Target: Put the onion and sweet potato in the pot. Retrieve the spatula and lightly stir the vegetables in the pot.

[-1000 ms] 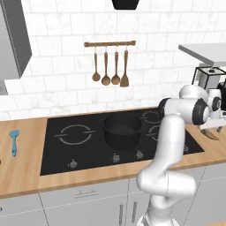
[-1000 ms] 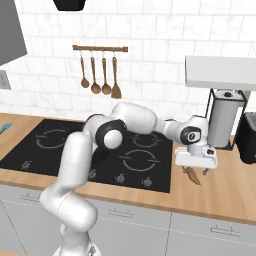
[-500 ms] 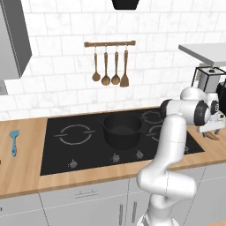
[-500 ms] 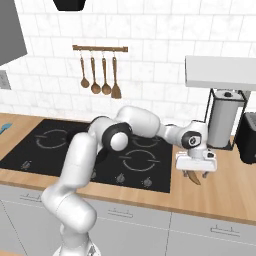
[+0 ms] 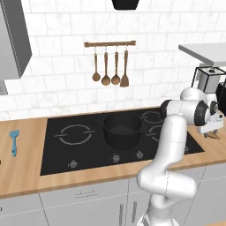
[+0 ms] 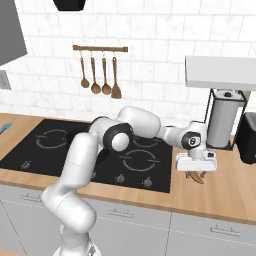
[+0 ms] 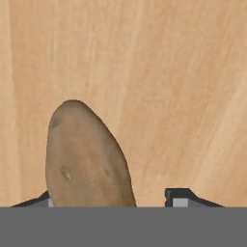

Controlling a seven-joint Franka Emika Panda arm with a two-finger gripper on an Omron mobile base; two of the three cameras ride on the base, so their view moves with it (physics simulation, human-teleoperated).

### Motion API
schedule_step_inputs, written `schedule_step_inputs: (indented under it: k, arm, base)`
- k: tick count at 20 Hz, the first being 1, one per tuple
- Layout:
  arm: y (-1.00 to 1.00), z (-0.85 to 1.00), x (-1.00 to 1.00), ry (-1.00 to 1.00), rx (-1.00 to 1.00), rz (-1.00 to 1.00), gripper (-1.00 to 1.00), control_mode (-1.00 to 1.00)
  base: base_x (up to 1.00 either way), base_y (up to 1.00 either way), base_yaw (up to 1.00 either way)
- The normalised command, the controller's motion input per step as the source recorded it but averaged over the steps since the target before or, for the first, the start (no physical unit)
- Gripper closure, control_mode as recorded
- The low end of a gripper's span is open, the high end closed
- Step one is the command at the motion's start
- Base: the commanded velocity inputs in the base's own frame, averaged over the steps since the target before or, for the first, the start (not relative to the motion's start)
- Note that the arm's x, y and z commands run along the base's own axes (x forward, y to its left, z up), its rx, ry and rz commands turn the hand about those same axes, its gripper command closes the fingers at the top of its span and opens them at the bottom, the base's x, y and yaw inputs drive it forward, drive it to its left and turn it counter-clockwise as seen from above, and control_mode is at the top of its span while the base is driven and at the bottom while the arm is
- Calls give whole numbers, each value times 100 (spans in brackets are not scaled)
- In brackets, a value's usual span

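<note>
The spread hand (image 7: pixel 111 202) straddles the sweet potato (image 7: pixel 84 159), which lies against its left fingertip (image 7: pixel 41 200).

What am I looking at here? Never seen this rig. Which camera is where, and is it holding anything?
It's a rendered kitchen. The white jointed machine is a robot arm on a drivable base, ending in a two-finger pincer. Two pictures come from cameras behind the arm, one on its left, one on its right. The third looks along the hand, straight down at the wooden counter. On the hob sits a dark pot; a teal spatula lies far left. The pincer is low over a brown sweet potato, one finger either side. It isn't gripping yet.
</note>
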Motion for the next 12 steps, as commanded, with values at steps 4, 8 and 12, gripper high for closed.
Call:
schedule_step_inputs:
  k: [4,8,12]
  arm:
    - [17,9,-7,0,2,0,100,-100]
    - [37,66,-29,-14,4,0,100,-100]
    - [68,95,-30,-16,0,0,100,-100]
  base:
    - [0,0,0]
    - [0,0,0]
    - [0,0,0]
